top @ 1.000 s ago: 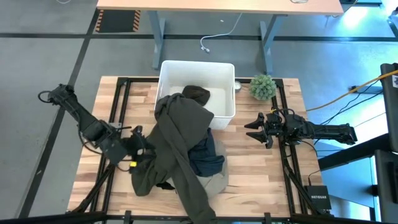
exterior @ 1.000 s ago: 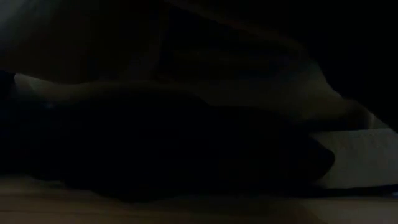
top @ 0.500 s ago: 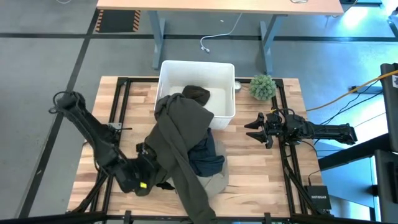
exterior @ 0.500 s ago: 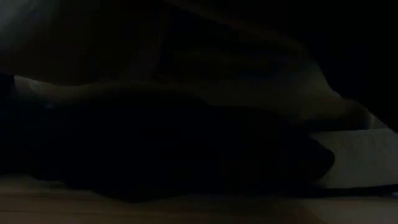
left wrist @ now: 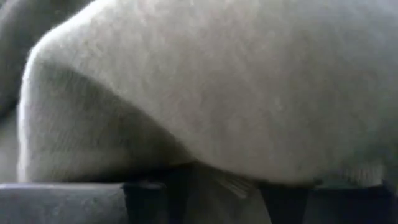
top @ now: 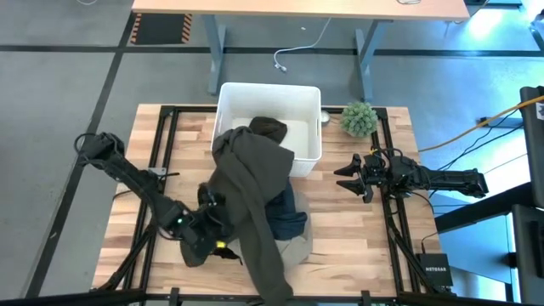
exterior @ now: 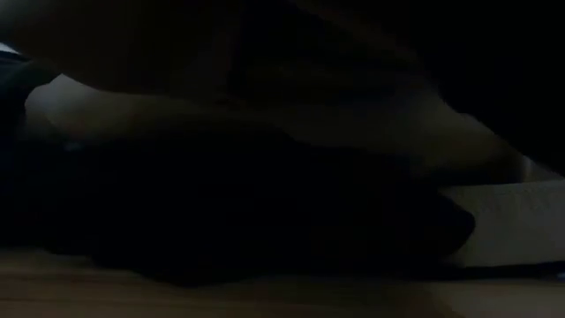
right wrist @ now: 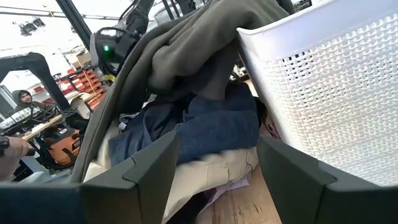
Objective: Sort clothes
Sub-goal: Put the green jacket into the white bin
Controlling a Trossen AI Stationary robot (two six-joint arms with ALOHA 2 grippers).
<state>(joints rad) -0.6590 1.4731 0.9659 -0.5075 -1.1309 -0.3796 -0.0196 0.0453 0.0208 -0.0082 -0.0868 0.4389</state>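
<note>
A dark olive green garment (top: 251,170) hangs over the white bin's near rim (top: 270,86) and drapes across the pile down to the table's near edge. Under it lie a dark blue-black garment (top: 285,217) and a khaki one (top: 293,249), which rests on the table. Both also show in the right wrist view, the dark one (right wrist: 205,124) above the khaki one (right wrist: 205,168). The pink garment is hidden. My left gripper (top: 219,231) is open, raised at the pile's left side, against the olive cloth (left wrist: 186,81). My right gripper (top: 344,177) is open and empty, right of the pile. My left gripper is pushed into the olive garment's left side, well above the table, coming level from the table's left. Olive cloth (left wrist: 224,180) lies between its open fingers and fills the wrist view. The garment covers the fingertips in the high view.
A small green plant (top: 359,119) stands right of the bin at the table's far side. Black frame rails run along the table's left and right sides. Bare wood lies between the pile and my right gripper. Cloth close to the lens darkens the low view.
My left gripper has gone toward the table's near edge and then right, in under the olive garment. The garment's left flap still lies about where it was. Its part on the bin has stayed.
</note>
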